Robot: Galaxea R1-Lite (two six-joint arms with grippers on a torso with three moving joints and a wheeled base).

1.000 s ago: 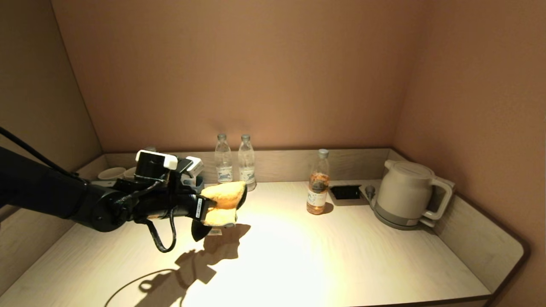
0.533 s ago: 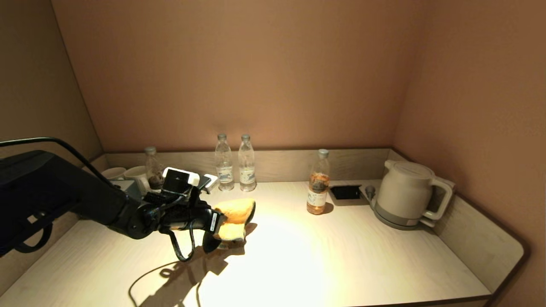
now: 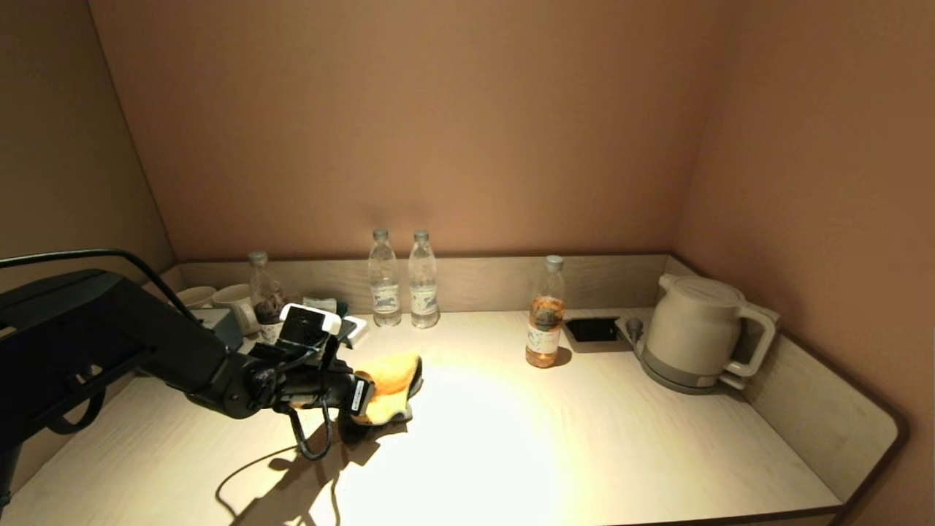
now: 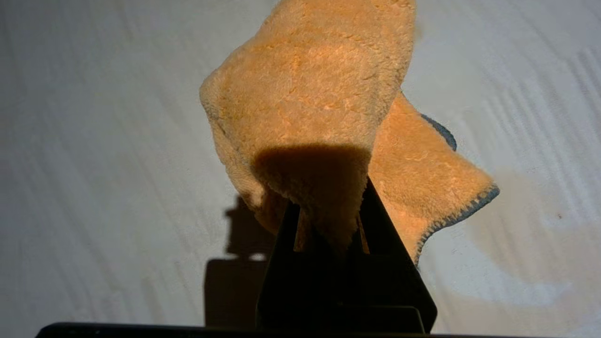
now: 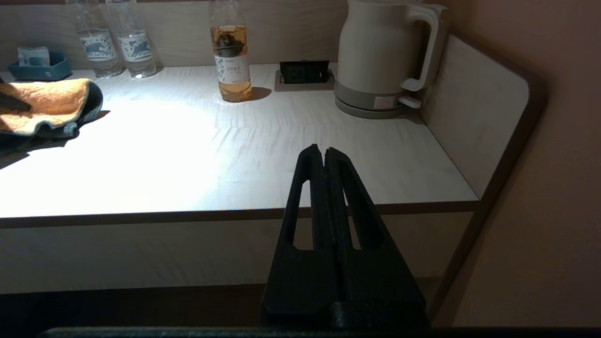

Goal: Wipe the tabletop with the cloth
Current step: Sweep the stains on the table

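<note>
The tabletop (image 3: pixel 584 438) is the biggest thing here, a pale wooden top filling the lower half of the head view, with a bright patch of light in the middle. It has low walls round the back and sides, so things stay pushed to the edges and the middle is free for wiping.

At the right of the head view sits a cream electric kettle (image 3: pixel 694 329) on its base. Beside it is a dark socket (image 3: pixel 592 329) set into the top, handy for plugging in.

The left arm reaches in from the lower left of the head view. The left gripper (image 3: pixel 365 398) is squeezed tight on the orange cloth (image 3: pixel 391 380), pinching one bunched end so the rest hangs forward. The cloth is low in the left middle of the head view and looks to be touching the tabletop, which is where it needs to be to rub.

A tea bottle (image 3: pixel 544 321) stands in the middle back. Two water bottles (image 3: pixel 402 281) stand together by the back wall. Cups (image 3: pixel 219 299) and a small bottle (image 3: pixel 263 296) sit in the back left corner.

The right gripper (image 5: pixel 324 155) waits off the front edge of the tabletop, pressed closed and holding nothing.
</note>
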